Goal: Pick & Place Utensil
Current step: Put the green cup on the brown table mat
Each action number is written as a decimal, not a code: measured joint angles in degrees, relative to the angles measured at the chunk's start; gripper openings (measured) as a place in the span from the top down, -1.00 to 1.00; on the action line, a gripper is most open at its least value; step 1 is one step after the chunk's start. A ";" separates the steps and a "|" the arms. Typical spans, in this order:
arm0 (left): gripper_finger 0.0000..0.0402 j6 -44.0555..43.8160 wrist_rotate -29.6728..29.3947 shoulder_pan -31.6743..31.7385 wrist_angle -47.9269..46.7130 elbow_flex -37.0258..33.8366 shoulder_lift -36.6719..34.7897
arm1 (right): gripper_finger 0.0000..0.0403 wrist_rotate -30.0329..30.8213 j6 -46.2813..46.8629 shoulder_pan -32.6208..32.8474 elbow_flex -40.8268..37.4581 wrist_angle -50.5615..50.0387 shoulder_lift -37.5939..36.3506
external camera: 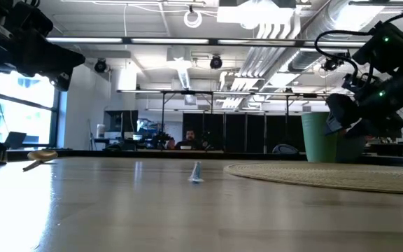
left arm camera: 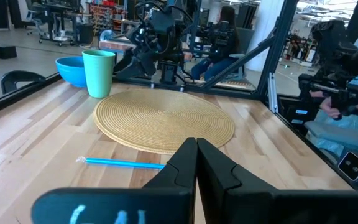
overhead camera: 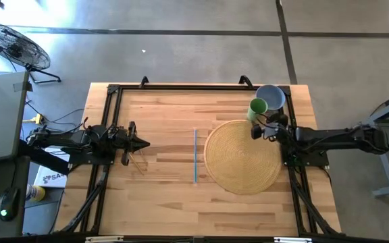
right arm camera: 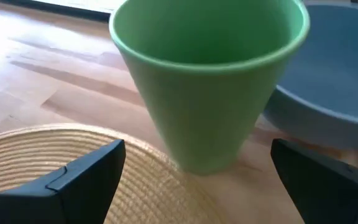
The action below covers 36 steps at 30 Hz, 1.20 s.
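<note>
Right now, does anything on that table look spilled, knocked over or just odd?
Nothing stands out. The green cup stands upright beside the blue bowl at the woven mat's edge, and the blue straw lies flat on the wood, left of the mat. Nothing is spilled or tipped.

tabletop (overhead camera: 161,108): pale wood planks, smooth satin sheen | mat (overhead camera: 242,156): coiled woven fibre, rough, matt | cup (right arm camera: 207,74): smooth matt green, probably plastic | bowl (right arm camera: 334,87): smooth blue
</note>
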 joint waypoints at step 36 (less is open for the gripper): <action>1.00 0.00 -0.20 0.02 0.02 0.02 0.00 | -0.98 -19.71 -35.61 -21.20 -4.98 27.13 0.04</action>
